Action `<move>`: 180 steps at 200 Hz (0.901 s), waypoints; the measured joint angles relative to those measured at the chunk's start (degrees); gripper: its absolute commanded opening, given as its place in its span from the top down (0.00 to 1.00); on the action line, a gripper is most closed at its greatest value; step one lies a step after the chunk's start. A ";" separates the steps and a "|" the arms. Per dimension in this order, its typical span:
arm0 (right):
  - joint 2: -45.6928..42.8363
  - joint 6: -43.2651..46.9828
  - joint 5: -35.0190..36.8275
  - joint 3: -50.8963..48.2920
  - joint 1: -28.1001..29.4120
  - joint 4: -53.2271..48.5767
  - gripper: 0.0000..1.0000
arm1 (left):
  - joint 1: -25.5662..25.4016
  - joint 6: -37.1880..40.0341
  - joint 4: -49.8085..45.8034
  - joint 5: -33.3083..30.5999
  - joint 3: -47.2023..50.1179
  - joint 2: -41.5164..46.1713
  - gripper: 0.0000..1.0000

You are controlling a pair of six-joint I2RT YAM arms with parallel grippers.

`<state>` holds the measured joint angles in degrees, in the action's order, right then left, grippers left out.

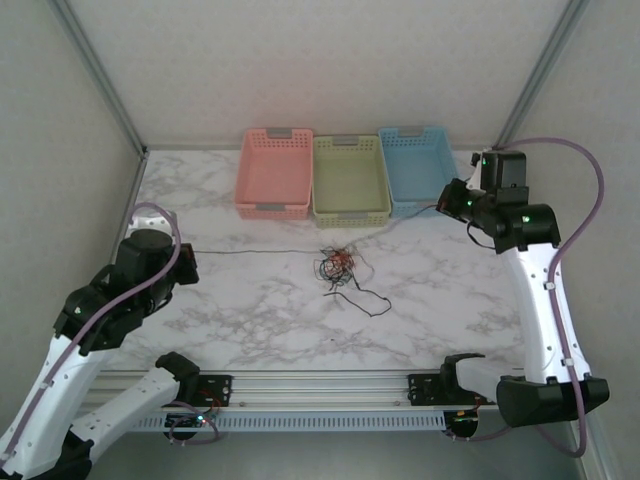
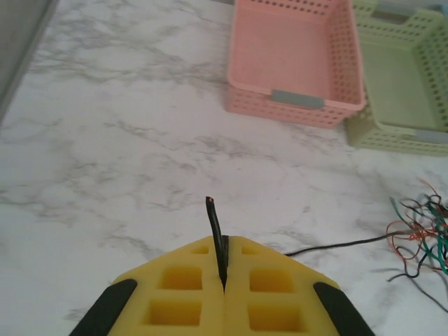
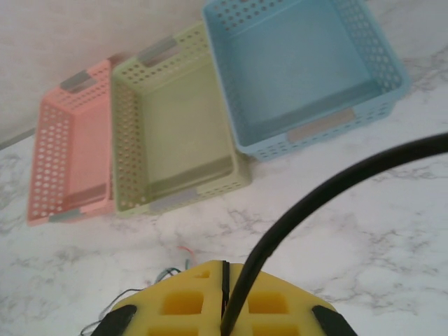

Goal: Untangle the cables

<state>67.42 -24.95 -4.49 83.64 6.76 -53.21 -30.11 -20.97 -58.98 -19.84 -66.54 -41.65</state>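
Two grippers each pinch a dark strand. The left gripper [image 2: 222,246] has its yellow fingers pressed together on a thin black wire [image 2: 216,227]. The right gripper [image 3: 224,269] clamps a black cable [image 3: 301,210]. The tangled cables [image 1: 340,265] lie mid-table on the marble tabletop [image 1: 250,300], near the green basket [image 1: 350,180].

A pink basket [image 1: 275,172], a green basket [image 1: 350,180] and a blue basket [image 1: 418,168] wall off the far edge of the counter [image 1: 250,310]. The tangle of cables [image 1: 340,268] sits mid-counter. A black cable [image 1: 250,251] runs taut leftward from it, a second cable [image 1: 410,216] up to the right. Open marble lies in front of the tangle.
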 measured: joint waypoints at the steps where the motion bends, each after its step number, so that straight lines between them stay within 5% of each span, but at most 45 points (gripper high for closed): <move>1: 0.00 0.07 0.00 -0.17 -0.15 -0.02 1.00 | 0.02 0.07 -0.07 -0.13 -0.04 0.00 1.00; 77: 0.02 1.01 1.09 -5.01 -3.91 0.07 1.00 | 0.98 4.31 -5.79 -9.20 -4.48 0.28 1.00; 180: 0.66 1.51 5.09 -10.38 -4.52 1.60 1.00 | 1.03 8.68 -8.61 -11.74 -26.71 -4.33 1.00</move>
<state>68.07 -23.44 0.60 73.25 2.24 -51.62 -29.08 -12.29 -67.59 -31.57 -93.25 -45.98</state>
